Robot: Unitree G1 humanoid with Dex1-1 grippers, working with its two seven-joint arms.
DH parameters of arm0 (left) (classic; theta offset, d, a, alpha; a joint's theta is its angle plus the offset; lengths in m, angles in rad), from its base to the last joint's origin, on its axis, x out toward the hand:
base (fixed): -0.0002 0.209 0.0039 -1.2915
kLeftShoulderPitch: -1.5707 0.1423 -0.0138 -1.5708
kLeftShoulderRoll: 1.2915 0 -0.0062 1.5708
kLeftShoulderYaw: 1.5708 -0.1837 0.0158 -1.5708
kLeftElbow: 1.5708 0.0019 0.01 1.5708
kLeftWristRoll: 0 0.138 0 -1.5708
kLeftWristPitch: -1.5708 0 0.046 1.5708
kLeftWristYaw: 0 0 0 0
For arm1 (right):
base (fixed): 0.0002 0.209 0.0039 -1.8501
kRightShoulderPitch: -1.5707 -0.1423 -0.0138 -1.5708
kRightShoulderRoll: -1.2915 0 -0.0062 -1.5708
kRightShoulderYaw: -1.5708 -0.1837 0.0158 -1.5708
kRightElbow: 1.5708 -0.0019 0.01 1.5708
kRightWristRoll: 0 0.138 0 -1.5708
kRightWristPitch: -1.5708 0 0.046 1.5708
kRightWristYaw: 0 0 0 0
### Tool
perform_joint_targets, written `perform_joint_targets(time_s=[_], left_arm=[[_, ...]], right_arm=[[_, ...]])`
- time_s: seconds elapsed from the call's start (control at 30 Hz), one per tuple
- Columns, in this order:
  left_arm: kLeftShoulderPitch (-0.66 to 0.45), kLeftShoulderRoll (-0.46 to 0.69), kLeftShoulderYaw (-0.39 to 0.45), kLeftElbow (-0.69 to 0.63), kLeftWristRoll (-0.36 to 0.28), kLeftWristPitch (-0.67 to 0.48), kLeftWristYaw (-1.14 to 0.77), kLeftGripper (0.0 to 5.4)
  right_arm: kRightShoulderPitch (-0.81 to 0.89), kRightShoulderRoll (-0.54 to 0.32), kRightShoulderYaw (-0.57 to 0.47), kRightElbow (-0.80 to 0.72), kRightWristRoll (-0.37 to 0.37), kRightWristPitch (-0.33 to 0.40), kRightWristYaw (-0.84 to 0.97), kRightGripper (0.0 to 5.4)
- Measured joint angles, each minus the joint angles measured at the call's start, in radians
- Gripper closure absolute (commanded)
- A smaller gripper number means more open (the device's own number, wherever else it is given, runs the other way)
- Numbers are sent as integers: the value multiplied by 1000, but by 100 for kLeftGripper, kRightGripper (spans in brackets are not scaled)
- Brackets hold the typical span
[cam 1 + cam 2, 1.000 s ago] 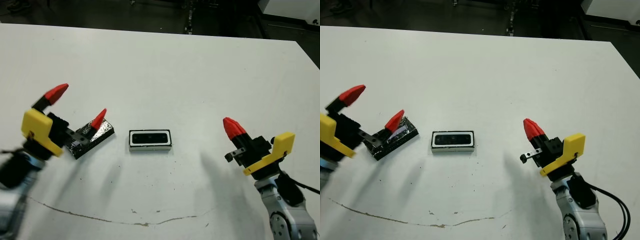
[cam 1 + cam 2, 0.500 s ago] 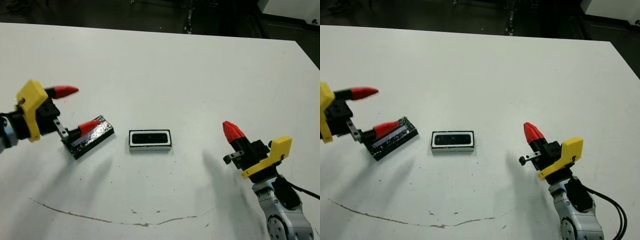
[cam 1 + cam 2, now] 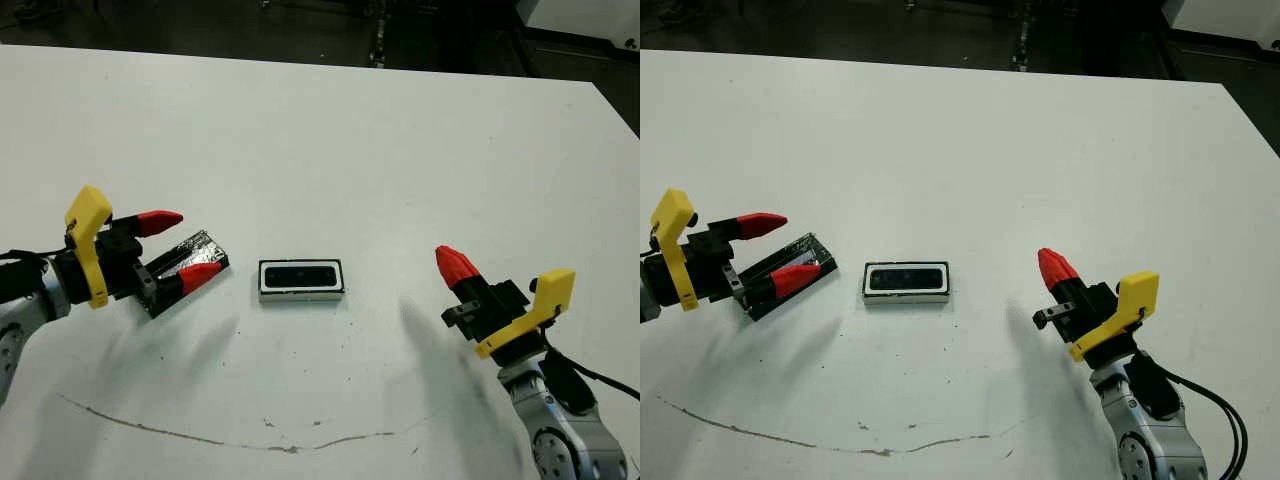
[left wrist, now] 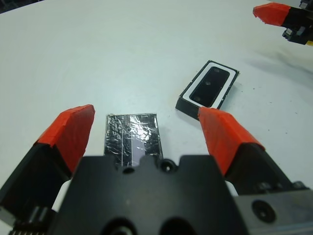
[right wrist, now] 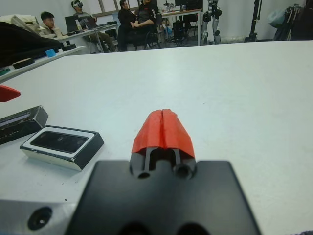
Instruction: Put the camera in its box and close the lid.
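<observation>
— What is nearest?
— The right gripper, low on the right, its fingers pressed together. It has hardly moved.
— And the left gripper?
— It has come down lower, fingers spread wide on either side of the lid, which lies flat.
— Where is the camera?
— Inside the box, mid-table, same spot as before.

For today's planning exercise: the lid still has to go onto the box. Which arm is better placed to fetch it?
Left. The left gripper is open with its fingers either side of the lid; the right gripper is shut, beyond the box.
</observation>
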Motion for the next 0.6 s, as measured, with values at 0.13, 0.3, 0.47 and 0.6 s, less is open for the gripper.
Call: perform_joint_targets(time_s=[0.13, 0.3, 0.47, 0.6], left_arm=[[20, 0, -16, -35, 58, -11, 56, 0], [46, -6, -29, -95, 137, -14, 145, 0], [47, -13, -37, -111, 146, -11, 153, 0], [47, -13, -42, -111, 145, -2, 148, 0]], right_arm=[[0, 0, 0, -6, 9, 12, 0, 540], [-1, -6, 1, -14, 18, 27, 4, 540], [-1, -18, 1, -17, 20, 29, 15, 540], [0, -21, 1, -19, 36, 38, 15, 540]])
